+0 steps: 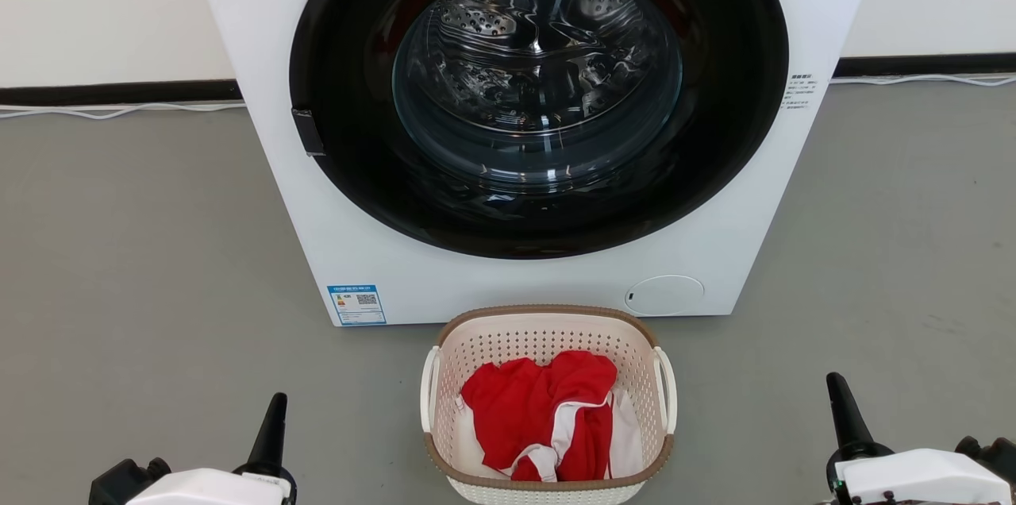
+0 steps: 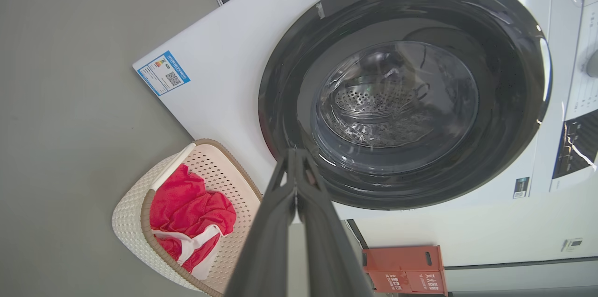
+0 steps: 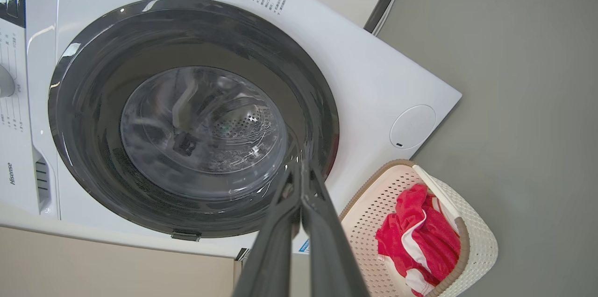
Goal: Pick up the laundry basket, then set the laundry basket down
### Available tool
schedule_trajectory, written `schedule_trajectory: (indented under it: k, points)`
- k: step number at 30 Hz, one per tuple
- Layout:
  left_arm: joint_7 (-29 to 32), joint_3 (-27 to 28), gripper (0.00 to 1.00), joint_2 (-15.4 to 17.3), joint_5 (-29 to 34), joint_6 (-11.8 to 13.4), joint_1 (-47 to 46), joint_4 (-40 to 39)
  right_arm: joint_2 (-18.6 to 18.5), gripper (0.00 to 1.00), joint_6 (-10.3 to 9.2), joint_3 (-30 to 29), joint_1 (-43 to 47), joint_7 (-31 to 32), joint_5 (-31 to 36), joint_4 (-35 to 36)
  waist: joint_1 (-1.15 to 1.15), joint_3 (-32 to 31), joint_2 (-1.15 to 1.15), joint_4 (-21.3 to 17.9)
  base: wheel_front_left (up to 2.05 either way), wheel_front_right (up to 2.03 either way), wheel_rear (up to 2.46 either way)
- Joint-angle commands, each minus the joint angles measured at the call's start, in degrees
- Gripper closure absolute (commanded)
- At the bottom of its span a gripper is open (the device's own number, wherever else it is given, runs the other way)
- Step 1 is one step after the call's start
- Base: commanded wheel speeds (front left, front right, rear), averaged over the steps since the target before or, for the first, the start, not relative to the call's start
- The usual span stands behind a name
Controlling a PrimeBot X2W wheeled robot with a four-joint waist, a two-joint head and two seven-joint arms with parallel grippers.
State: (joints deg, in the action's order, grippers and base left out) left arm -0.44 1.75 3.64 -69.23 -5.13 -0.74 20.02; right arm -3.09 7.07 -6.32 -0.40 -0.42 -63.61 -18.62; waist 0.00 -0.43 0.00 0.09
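The laundry basket (image 1: 548, 334), cream-white and perforated with a brown rim and white loop handles, stands on the grey floor in front of the washer, with red and white clothes inside. The left wrist view has the basket (image 2: 131, 213) at its lower left, and the right wrist view has the basket (image 3: 476, 231) at its lower right. My left gripper (image 1: 274, 410) is low at the left, well apart from the basket, fingers (image 2: 299, 166) pressed together and empty. My right gripper (image 1: 840, 394) is low at the right, also apart from it, fingers (image 3: 303, 171) together and empty.
A white front-loading washer (image 1: 317, 195) with a dark round door stands right behind the basket. Grey floor (image 1: 135, 251) spreads to both sides. A white cable (image 1: 119, 109) runs along the wall base. A red box (image 2: 405, 269) sits beside the washer.
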Motion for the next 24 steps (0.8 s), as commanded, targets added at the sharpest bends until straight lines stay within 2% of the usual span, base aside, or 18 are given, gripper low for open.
schedule_trajectory:
  k: [1, 24]
  points:
    - [0.6, 1.6, 1.00, 0.3, -1.8, -0.6, -3.4, -2.0, -0.4, 1.00, 0.29, 0.6, -3.4, 0.7, -2.0, 2.1, 0.00, 0.0, 0.00, 0.0, 0.00, 0.00, 0.00]
    - [4.3, 3.5, 1.00, -0.3, -14.1, -1.6, -4.6, -4.3, 0.0, 1.00, 0.37, 0.1, -4.8, 4.3, -17.4, 3.6, 0.00, 0.4, 0.00, -0.1, 0.00, 0.00, 0.00]
